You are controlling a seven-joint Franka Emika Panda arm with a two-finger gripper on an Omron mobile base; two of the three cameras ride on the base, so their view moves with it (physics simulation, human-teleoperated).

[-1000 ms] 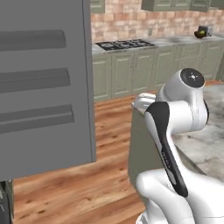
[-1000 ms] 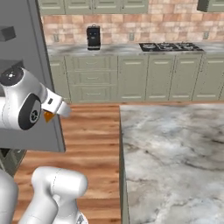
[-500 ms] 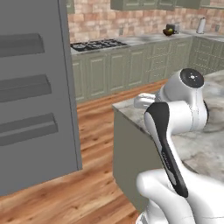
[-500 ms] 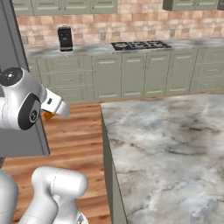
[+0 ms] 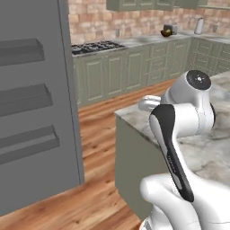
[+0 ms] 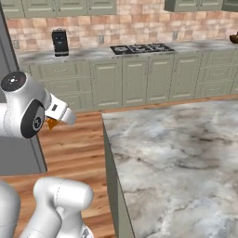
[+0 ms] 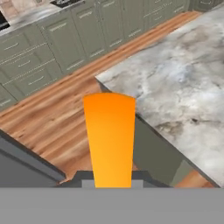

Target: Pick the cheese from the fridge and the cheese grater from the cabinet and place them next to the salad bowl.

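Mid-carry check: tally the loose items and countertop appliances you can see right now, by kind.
Orange cheese wedge, in the tool: 1
Brown wooden salad bowl: 1
Black coffee machine: 1
Black gas stovetop: 1
Pale kettle-like vessel: 1
Grey toaster-like appliance: 1
Total: 6

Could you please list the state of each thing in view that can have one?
gripper: shut on the cheese.
cheese: held in the gripper, carried above the wooden floor beside the marble counter.
fridge door: swung open, its inner shelves showing.
salad bowl: standing on the far counter.
lower cabinets: doors closed.
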